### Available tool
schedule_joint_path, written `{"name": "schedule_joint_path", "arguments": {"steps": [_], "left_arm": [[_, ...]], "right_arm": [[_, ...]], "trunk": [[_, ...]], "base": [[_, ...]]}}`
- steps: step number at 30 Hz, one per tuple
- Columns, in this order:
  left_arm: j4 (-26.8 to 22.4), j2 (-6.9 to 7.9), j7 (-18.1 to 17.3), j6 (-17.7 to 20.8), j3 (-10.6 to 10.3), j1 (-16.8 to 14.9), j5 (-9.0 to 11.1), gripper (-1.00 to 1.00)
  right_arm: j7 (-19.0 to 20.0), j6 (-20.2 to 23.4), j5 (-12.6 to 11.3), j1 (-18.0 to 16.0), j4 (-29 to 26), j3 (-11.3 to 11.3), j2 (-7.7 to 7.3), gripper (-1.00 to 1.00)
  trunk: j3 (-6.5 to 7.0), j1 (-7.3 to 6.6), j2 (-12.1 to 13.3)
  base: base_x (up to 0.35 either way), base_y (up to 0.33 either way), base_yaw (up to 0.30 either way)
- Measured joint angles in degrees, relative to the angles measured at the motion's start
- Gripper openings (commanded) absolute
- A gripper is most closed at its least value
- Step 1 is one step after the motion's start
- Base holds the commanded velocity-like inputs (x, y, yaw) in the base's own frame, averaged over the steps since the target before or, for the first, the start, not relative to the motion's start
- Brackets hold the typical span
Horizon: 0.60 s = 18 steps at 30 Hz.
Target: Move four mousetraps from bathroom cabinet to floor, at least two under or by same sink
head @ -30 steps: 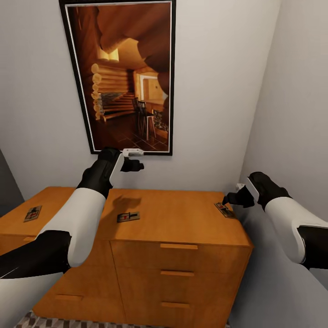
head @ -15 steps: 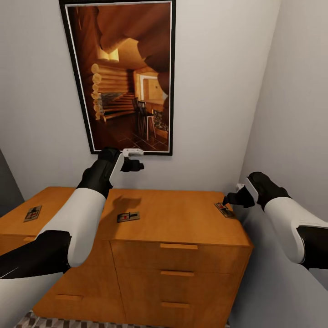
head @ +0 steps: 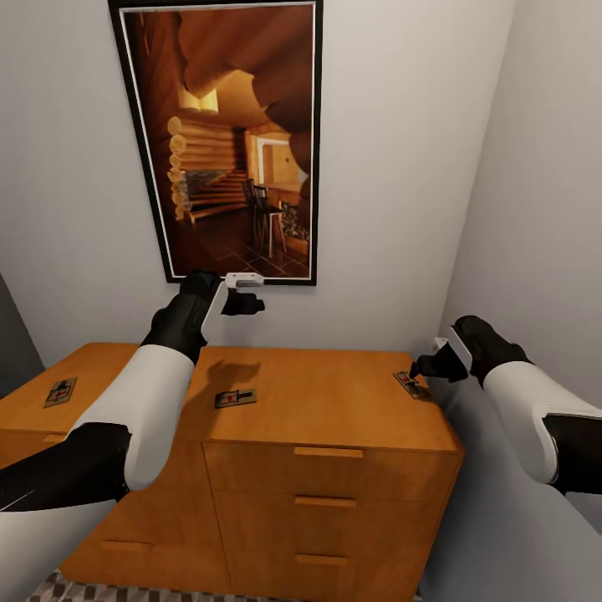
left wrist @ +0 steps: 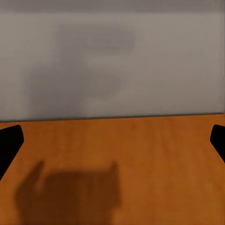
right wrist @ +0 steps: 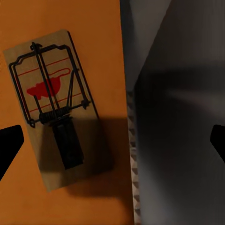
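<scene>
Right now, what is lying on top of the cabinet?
Three mousetraps lie on the cabinet: one at its left end, one near the middle, one at the right edge. The left arm covers part of the top.

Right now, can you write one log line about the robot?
right gripper: open, over mousetrap at cabinet edge | left gripper: open, raised | grasped: none

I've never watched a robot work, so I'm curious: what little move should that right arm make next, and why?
Probably shift the right pincer sideways over the small brown wooden mousetrap and lower it. Its fingertips are spread wide, and the trap lies flat at the right edge of the orange-brown wooden cabinet, off to one side of the gap between them rather than centred.
</scene>
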Motion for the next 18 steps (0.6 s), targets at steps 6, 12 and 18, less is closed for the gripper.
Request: {"name": "schedule_joint_path", "arguments": {"steps": [6, 12, 18], "left_arm": [[0.0, -0.02, 0.0, 0.0, 0.0, 0.0, 0.0, 1.0], [0.0, -0.07, 0.0, 0.0, 0.0, 0.0, 0.0, 1.0], [0.0, -0.08, 0.0, 0.0, 0.0, 0.0, 0.0, 1.0]], "right_arm": [[0.0, 0.0, 0.1, 0.0, 0.0, -0.1, 0.16, 1.0], [0.0, -0.2, 0.1, 0.0, 0.1, -0.2, 0.41, 1.0], [0.0, -0.2, 0.0, 0.0, 0.1, -0.3, 0.59, 1.0]], "trunk": [[0.0, 0.0, 0.0], [0.0, 0.0, 0.0], [0.0, 0.0, 0.0]], "base": [[0.0, 0.0, 0.0], [0.0, 0.0, 0.0], [0.0, 0.0, 0.0]]}}
